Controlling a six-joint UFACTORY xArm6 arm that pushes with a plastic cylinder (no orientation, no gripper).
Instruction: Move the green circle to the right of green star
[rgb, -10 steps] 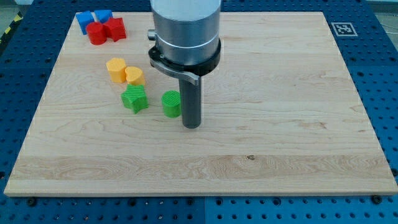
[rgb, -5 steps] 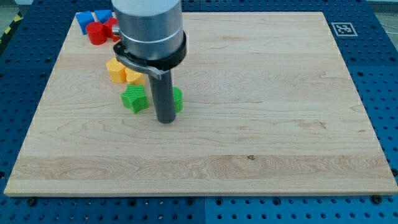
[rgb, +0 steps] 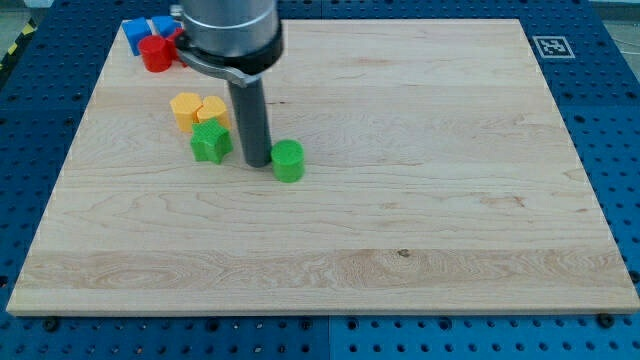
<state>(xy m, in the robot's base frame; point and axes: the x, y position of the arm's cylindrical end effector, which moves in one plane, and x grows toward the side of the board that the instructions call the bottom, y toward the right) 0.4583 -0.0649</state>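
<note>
The green circle (rgb: 288, 160) lies on the wooden board (rgb: 420, 200), left of centre. The green star (rgb: 211, 142) lies to its left, touching the orange blocks above it. My tip (rgb: 256, 160) stands on the board between the two green blocks, close against the circle's left side and a short gap right of the star.
Two orange blocks (rgb: 198, 110) sit side by side just above the green star. Red blocks (rgb: 157, 52) and blue blocks (rgb: 146, 29) cluster at the board's top left corner, partly hidden by the arm's body. A black-and-white marker (rgb: 549, 46) is at the top right corner.
My tip moved from the circle's right side round to its left and up between the green blocks. The circle shifted slightly right and the star slightly up and left.
</note>
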